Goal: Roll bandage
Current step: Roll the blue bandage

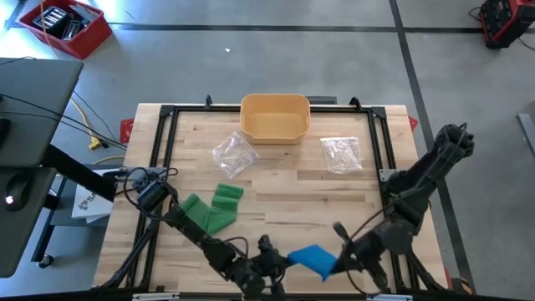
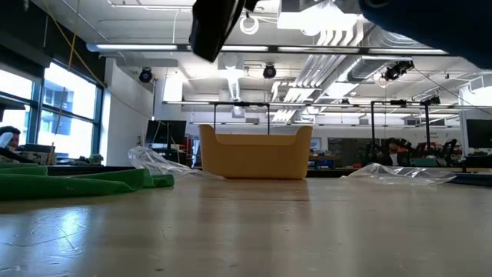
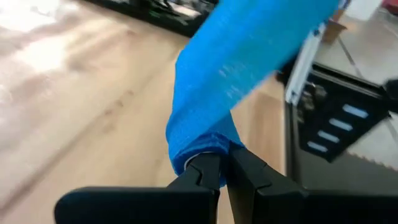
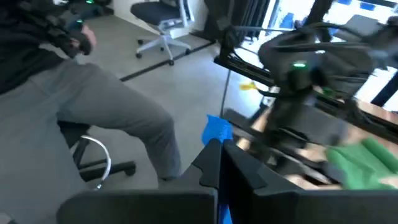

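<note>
A blue bandage (image 1: 311, 259) is held above the table's near edge, stretched between my two grippers. My left gripper (image 1: 282, 261) is shut on its left end; in the left wrist view the blue strip (image 3: 236, 68) runs away from the fingers. My right gripper (image 1: 338, 261) is shut on its right end, where a blue tip (image 4: 217, 130) shows past the fingers. A green bandage (image 1: 213, 209) lies loosely folded on the table's left part; it also shows in the low view (image 2: 77, 182). My left gripper pinches the bandage's bunched end (image 3: 202, 144) between its two shut fingers, coming level from the table's left. The strip runs on from the fingers, lifted clear of the table. My right gripper pinches the bandage's other end (image 4: 216, 134) between its shut fingers, coming from the table's right. A short blue tip sticks out past the fingertips; the bandage is clear of the table.
A yellow bin (image 1: 275, 117) stands at the far middle of the table. Two clear plastic bags (image 1: 234, 155) (image 1: 341, 153) lie in front of it. A black frame (image 1: 167, 113) runs around the table. A seated person's legs (image 4: 106, 106) show beyond the near edge.
</note>
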Controlling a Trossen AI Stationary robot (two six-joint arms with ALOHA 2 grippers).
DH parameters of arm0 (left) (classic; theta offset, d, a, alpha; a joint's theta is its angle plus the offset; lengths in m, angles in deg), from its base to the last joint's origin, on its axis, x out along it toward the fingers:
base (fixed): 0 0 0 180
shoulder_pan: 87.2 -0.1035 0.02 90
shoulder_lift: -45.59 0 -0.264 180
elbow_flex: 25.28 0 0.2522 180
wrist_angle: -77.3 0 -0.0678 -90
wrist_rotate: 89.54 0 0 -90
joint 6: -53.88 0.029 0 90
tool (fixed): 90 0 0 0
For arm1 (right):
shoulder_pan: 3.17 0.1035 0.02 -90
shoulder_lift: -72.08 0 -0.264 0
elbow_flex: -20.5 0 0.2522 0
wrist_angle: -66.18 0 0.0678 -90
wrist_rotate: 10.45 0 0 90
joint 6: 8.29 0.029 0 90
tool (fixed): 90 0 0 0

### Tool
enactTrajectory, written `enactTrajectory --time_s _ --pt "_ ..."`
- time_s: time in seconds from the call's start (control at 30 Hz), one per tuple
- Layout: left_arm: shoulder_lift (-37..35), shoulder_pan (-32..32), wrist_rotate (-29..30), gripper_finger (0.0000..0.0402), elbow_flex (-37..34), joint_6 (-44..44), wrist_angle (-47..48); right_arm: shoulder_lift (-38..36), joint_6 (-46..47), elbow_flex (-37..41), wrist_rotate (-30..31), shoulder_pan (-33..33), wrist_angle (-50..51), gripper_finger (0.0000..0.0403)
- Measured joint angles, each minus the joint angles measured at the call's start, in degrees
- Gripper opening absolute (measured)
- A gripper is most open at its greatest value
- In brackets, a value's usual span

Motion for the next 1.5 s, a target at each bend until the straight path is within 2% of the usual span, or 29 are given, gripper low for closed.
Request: enactTrajectory --time_s 0.17,0.4,0.6,0.73,0.83,0.93,1.0,1.07,1.2,1.27,1.33,1.5 --pt "-3.91 -1.56 3.81 0.0007 0.02 -1.02 8.05 3.71 2.84 0.0 -1.42 0.97 -0.71 0.0" --pt "-8.23 -1.58 11.97 0.0007 0.02 -5.08 18.23 11.09 4.39 -0.02 -2.1 -0.3 4.61 0.0" --pt "-8.59 -1.6 17.84 0.0007 -0.02 -3.97 18.82 20.71 4.1 -0.02 -1.74 -6.05 -0.31 0.0" --pt "-8.59 -1.65 18.18 0.0007 -0.04 0.19 18.36 26.34 3.94 -0.04 0.15 -9.83 -1.28 0.0" --pt "-8.59 -1.1 17.57 0.0007 -0.04 2.64 18.66 27.01 3.8 -0.04 1.98 -10.68 -1.27 0.0" --pt "-8.59 -0.67 15.22 0.0007 -0.04 3.84 20.02 23.9 2.33 -0.02 2.88 -9.23 -1.07 0.0" --pt "-8.57 -0.6 12.22 0.0007 -0.04 3.65 21.18 19.86 1.26 -0.02 6.2 -7.67 -1.29 0.0" --pt "-7.94 -0.7 9.15 0.0007 -0.04 3.6 20.91 15.32 -0.16 -0.02 12.88 -5.62 -1.37 0.0" --pt "-5.38 -0.94 1.57 0.0007 -0.04 5.19 18.25 5.44 -3.84 -0.03 30.53 -1.98 -1.6 0.0" --pt "-4.06 -0.96 -0.33 0.0007 -0.04 6.84 14.56 0.78 -5.61 -0.04 36.48 -0.98 -1.89 0.0" --pt "-2.86 -0.97 -0.7 0.0007 0.04 8.71 10.54 -2.98 -6.71 -0.04 38.82 -0.71 -2.06 0.0" --pt "-1.19 -1.41 -0.54 0.0007 0.04 13.75 2.17 -6.96 -7.23 -0.04 37.31 -0.75 -2.12 0.0"
